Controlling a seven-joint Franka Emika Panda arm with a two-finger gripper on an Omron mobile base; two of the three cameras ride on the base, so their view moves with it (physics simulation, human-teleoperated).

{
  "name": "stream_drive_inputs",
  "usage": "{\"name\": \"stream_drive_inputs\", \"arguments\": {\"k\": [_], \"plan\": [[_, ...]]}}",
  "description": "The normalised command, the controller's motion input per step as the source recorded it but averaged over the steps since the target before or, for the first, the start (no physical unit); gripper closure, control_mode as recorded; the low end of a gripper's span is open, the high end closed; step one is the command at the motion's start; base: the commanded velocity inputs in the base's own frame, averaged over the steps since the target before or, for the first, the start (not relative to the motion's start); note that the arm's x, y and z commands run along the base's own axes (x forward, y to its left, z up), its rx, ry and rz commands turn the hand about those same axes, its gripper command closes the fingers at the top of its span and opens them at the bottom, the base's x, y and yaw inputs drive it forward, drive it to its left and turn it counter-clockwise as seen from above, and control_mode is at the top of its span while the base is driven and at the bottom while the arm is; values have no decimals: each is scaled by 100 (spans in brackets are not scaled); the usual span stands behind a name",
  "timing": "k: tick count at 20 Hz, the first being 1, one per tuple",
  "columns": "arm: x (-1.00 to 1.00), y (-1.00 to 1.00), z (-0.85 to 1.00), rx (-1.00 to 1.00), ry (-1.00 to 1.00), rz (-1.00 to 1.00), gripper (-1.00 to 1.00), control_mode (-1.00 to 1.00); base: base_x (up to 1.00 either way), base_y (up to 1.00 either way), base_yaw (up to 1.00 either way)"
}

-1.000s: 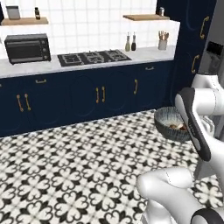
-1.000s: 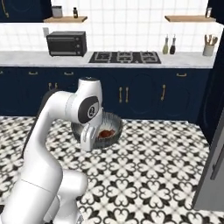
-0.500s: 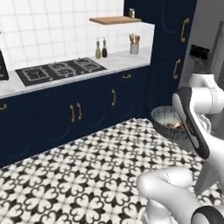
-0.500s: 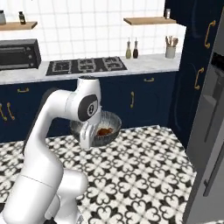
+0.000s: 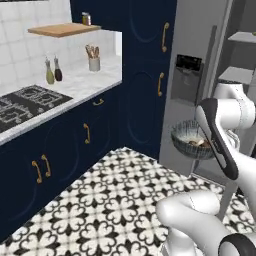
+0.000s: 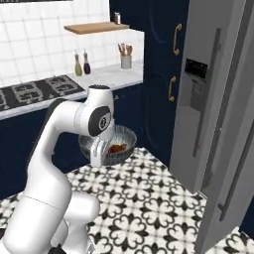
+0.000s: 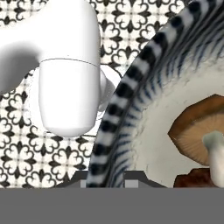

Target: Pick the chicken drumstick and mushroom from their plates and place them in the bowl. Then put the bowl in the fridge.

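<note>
My gripper (image 7: 107, 183) is shut on the rim of the dark-grey bowl (image 7: 127, 87) and holds it in the air over the patterned floor. The bowl (image 5: 192, 141) hangs just in front of the grey steel fridge (image 5: 192, 75). Its black dispenser panel is close behind the bowl, and inner shelves show at the far right. From the other side, the bowl (image 6: 110, 144) sits under my hand, left of the fridge (image 6: 218, 99). Inside the bowl lie the tan-brown mushroom (image 7: 197, 131) and the reddish-brown chicken drumstick (image 7: 194, 178). The plates are out of view.
A tall navy cabinet (image 5: 145, 75) with brass handles stands left of the fridge. Further left runs the counter (image 5: 75, 90) with a stove (image 5: 25, 102), two bottles (image 5: 53, 71) and a utensil holder (image 5: 93, 59). A long bar handle (image 6: 238, 149) stands near at the right.
The whole picture has shifted: the base has turned right, so the counter slid left and the fridge came into view. The bowl stays in my shut gripper.
</note>
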Motion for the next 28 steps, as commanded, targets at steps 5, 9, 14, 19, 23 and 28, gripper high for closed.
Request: {"name": "stream_drive_inputs", "arguments": {"k": [5,9,14,19,23,28], "plan": [[0,0,0,0,0,0,100,100,100,83,-68],[0,0,0,0,0,0,100,100,93,75,-75],[0,0,0,0,0,0,100,100,94,74,-73],[0,0,0,0,0,0,100,100,100,63,-41],[0,0,0,0,0,0,100,100,36,-4,-42],[0,0,0,0,0,0,100,100,54,5,-33]]}}
